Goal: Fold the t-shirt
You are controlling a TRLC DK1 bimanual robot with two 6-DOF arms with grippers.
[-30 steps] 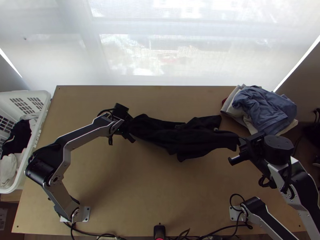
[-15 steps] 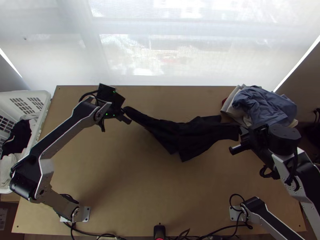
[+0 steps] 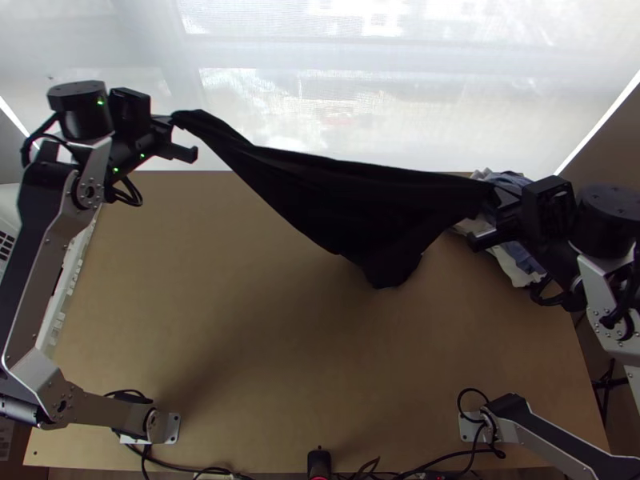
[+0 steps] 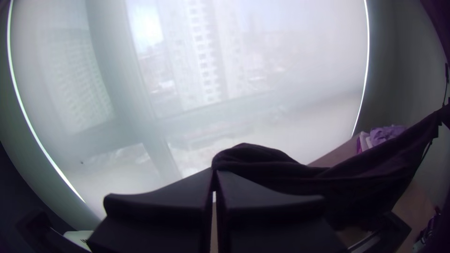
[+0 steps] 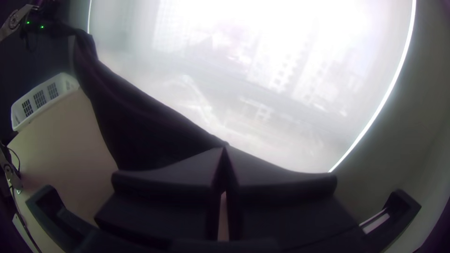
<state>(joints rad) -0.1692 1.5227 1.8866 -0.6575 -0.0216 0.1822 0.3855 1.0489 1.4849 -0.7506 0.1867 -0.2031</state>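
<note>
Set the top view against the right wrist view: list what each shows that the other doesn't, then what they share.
Top view: the pile of clothes at the table's right side, and the right arm's base.

Right wrist view: the right gripper seen along its own jaws, their tips together at the t-shirt's edge, and the white basket's slotted panels side by side.

Both: the black t-shirt stretched between the two grippers, the left gripper at its other end, the table and the window.
</note>
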